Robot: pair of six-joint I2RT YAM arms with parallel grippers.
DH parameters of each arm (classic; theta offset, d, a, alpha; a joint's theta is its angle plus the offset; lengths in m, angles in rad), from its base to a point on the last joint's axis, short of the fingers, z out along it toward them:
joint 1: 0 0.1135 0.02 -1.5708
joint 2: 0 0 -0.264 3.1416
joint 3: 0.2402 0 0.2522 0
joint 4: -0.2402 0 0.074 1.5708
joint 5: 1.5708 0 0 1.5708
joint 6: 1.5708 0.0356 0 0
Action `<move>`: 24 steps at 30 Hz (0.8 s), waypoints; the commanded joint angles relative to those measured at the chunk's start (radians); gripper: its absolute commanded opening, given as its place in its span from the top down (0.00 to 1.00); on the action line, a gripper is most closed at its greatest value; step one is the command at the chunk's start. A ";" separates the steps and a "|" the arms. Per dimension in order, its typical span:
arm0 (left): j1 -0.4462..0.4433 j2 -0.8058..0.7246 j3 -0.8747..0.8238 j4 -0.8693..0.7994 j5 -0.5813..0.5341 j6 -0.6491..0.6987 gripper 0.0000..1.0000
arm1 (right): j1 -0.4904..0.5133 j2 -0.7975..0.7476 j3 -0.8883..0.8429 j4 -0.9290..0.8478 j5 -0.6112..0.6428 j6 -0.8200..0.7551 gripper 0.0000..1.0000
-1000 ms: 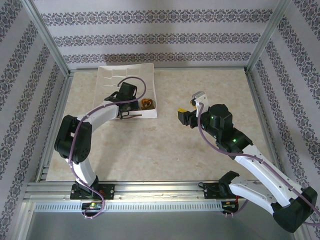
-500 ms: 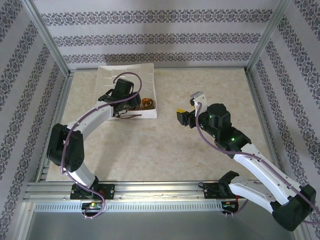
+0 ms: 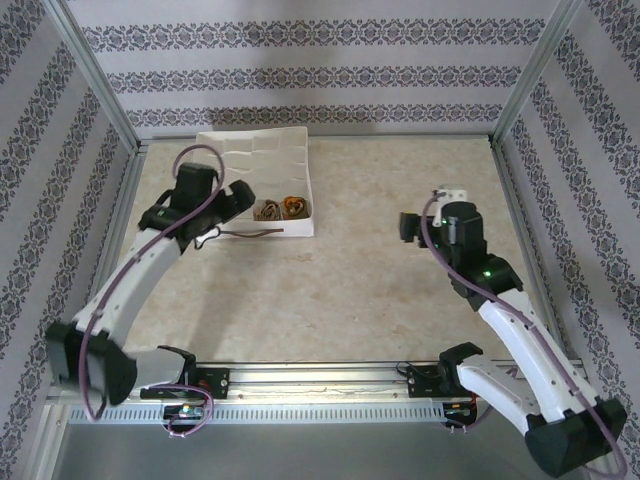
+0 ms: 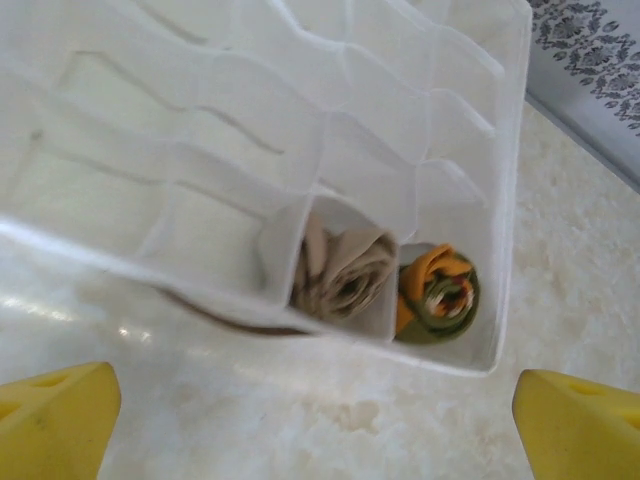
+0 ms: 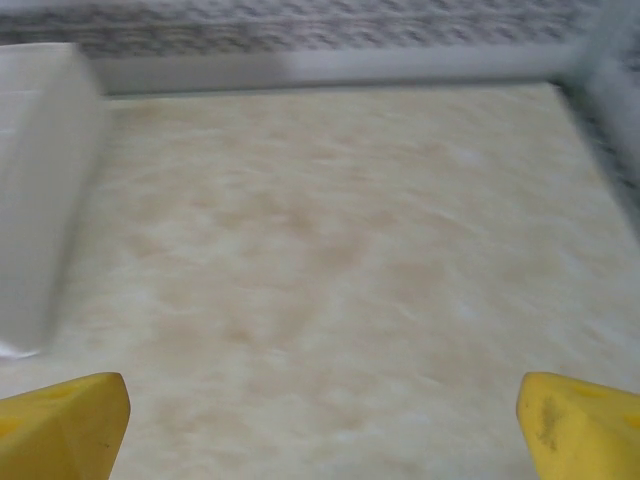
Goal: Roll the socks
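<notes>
Two rolled: beige sock (image 4: 345, 275), green sock (image 4: 440, 297), adjacent tray (image 4: 508, 230) cells. Two wide, empty: left claw (image 4: 318, 420), right claw (image 5: 320, 415).

Count: 1 rolled beige sock (image 4: 345, 272), 1 rolled green-orange sock (image 4: 440, 300), 1 divided tray (image 4: 505, 150), 2 tools (left tool (image 4: 315, 430), right tool (image 5: 320, 425)), 1 worktop (image 3: 380, 290).

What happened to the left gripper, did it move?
Yes. The left gripper slid left, from above the white tray's near compartments back to the tray's left edge.
</notes>
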 commanded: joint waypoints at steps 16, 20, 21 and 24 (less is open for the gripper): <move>0.087 -0.030 -0.510 0.514 -0.611 0.582 0.01 | -0.112 0.377 -0.499 1.024 -0.010 -0.321 0.02; 0.165 0.146 -0.587 0.925 -0.445 0.623 0.01 | -0.186 0.609 -0.402 1.234 -0.123 -0.273 0.02; 0.191 0.188 -0.598 1.017 -0.396 0.577 0.01 | -0.207 0.650 -0.361 1.220 -0.124 -0.248 0.02; 0.234 0.293 -0.529 1.025 -0.280 0.576 0.01 | -0.258 0.678 -0.301 1.114 -0.160 -0.195 0.02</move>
